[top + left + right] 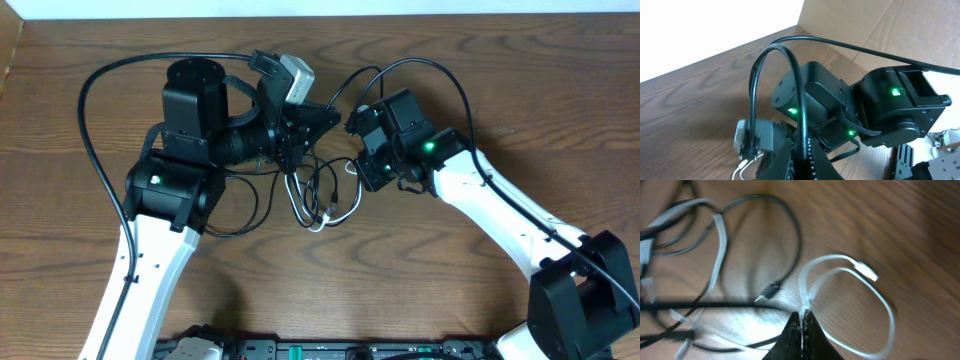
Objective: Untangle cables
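Observation:
The cables lie tangled on the wooden table between the arms, black loops [305, 195] with a white cable [343, 207] among them. My left gripper [325, 118] is shut on a black cable [771, 55] that rises from between its jaws [800, 141] and arcs over to the left. The right arm's grey wrist camera [754, 136] and white cable ends [742, 167] sit just left of those jaws. My right gripper [804, 313] is shut above the white cable [882, 302], whose loop and plug end [867, 273] lie to the right. Black cable loops [792, 235] lie left of it.
The right arm's body [890, 110] fills the left wrist view straight ahead, with a cardboard box [860, 25] behind it. A thick black arm wire [92, 140] curves round the left arm. Equipment [330, 350] lines the table's front edge.

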Available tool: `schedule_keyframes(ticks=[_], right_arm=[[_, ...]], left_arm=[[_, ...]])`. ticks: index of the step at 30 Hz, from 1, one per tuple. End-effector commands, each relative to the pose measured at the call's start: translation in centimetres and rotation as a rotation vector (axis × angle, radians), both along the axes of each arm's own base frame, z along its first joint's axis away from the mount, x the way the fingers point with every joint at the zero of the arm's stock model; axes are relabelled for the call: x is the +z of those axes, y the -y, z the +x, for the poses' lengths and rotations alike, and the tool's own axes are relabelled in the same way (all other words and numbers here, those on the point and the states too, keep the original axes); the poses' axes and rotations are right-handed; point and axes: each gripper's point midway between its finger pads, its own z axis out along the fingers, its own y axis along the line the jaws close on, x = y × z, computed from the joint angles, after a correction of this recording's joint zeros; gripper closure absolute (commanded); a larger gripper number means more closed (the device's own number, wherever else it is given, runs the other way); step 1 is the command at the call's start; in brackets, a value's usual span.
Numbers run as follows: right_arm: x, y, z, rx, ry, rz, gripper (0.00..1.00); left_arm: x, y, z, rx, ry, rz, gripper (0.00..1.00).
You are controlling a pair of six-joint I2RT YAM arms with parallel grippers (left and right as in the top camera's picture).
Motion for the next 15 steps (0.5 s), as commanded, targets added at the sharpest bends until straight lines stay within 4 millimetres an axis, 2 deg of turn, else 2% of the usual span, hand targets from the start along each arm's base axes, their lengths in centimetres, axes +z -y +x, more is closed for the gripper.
schedule_keyframes(ticks=[1,5,6,8,9,12,15], right_arm=[[0.7,2.2,0.9,-0.183,0.025,-0.06,0.99],[3.2,2.4,0.7,-0.158,0.086,-0.036,0.99],[3.7,2.3,0.6,-0.143,0.101,-0.033,0.95],[4.6,1.9,0.2,-0.094,0.116,-0.01,0.51],[4.9,1.4,-0.4,-0.041,0.114,0.01,0.41],[5.2,0.0,-1.7,0.084,0.098,0.062,0.32],[5.1,-0.4,-2.5,0.147,0.085,0.071,0.27]], left_arm=[[1.1,-0.4,-0.2,0.022,0.023,-0.002,0.92],[0.8,-0.5,-0.1,0.028,0.018,0.008,0.92],[0.8,-0.5,-0.1,0.028,0.019,0.008,0.92],[0.8,-0.5,-0.1,0.028,0.019,0.008,0.92],[0.8,-0.5,-0.1,0.029,0.017,0.008,0.92],[0.8,-0.5,-0.1,0.028,0.015,0.009,0.92],[0.8,-0.5,-0.1,0.028,0.015,0.009,0.92]])
